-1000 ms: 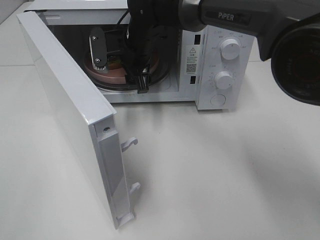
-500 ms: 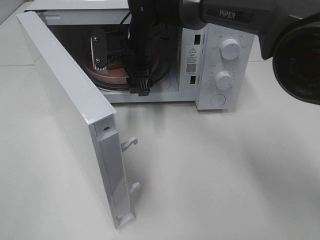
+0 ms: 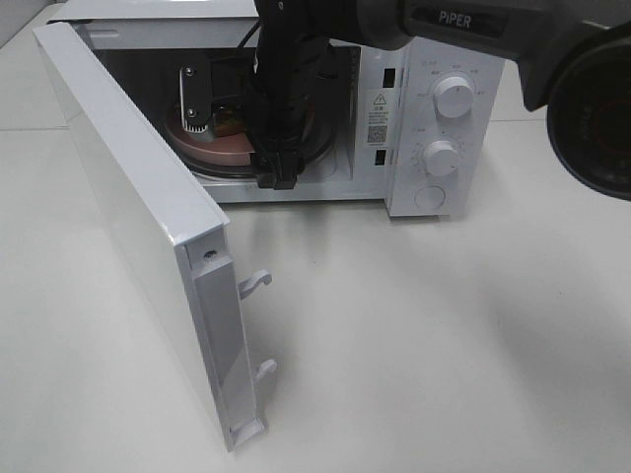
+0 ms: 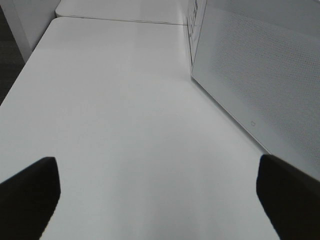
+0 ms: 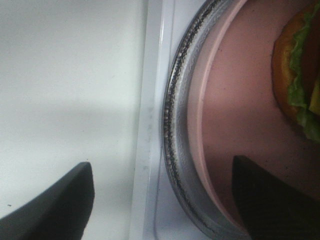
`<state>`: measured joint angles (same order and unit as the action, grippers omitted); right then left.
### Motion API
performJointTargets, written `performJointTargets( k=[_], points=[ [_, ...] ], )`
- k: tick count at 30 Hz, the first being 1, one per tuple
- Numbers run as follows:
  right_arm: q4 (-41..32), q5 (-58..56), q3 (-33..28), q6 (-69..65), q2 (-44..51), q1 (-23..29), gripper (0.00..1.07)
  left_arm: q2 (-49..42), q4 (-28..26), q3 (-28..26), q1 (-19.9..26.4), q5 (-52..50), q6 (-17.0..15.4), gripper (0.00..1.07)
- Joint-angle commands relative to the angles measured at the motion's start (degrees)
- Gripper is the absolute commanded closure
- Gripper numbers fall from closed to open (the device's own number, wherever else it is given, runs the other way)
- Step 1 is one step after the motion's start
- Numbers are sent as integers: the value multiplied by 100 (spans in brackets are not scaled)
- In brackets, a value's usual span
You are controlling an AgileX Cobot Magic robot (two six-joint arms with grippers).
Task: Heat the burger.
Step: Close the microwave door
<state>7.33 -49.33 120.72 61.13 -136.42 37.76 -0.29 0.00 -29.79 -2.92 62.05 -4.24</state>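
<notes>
Pinkish plate [image 5: 235,100] carries the burger [image 5: 299,75] on the glass turntable [image 5: 175,130] inside the microwave [image 3: 434,108]. Right gripper [image 5: 160,185] hovers over the plate's rim, jaws apart, gripping nothing (as far as I can judge). Best draw it straight out, level, clear of rim and door [image 3: 128,197], before shutting. Left gripper [image 4: 157,170] hangs outside, fingers spread.

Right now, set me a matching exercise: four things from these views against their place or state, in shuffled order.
Things:
1 burger
2 plate
3 microwave door
4 left hand

Place or state:
A swung open
B open, above the white table
C on the plate
D on the glass turntable

Pairs: 1-C, 2-D, 3-A, 4-B
</notes>
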Motion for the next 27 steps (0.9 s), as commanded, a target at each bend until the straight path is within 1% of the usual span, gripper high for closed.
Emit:
performJointTargets(
  k=[1,13,14,15,16,17,18,19,20,21,22,23,25,27],
  points=[
    [-92,-252,52,-92,74,52,31,-29,0,23,6,-69,29,4],
    [-115,-544,-6,-183,195,103,31,-29,0,23,6,-69,29,4],
    [-103,-498,-212,-183,315,103,31,-29,0,23,6,-69,29,4],
    [-103,-498,-212,-183,315,103,31,-29,0,23,6,-69,29,4],
    [-103,-458,-332,-178,401,103,31,-29,0,23,6,-69,29,4],
    [-103,-338,-647,-178,573,103,31,-29,0,23,6,-69,29,4],
    [-103,-338,-647,-178,573,103,31,-29,0,23,6,-69,29,4],
    [-115,-275,-917,-183,699,103,31,-29,0,23,6,-69,29,4],
    [-120,-258,-1049,-183,779,103,31,-29,0,23,6,-69,29,4],
    [-120,-258,-1049,-183,779,103,31,-29,0,23,6,-69,29,4],
    [-149,-229,-1272,-178,934,103,31,-29,0,23,6,-69,29,4],
    [-149,-229,-1272,-178,934,103,31,-29,0,23,6,-69,29,4],
    [-149,-206,-1530,-201,1089,103,31,-29,0,23,6,-69,29,4],
    [-149,-212,-1604,-241,1140,103,31,-29,0,23,6,-69,29,4]
  ],
)
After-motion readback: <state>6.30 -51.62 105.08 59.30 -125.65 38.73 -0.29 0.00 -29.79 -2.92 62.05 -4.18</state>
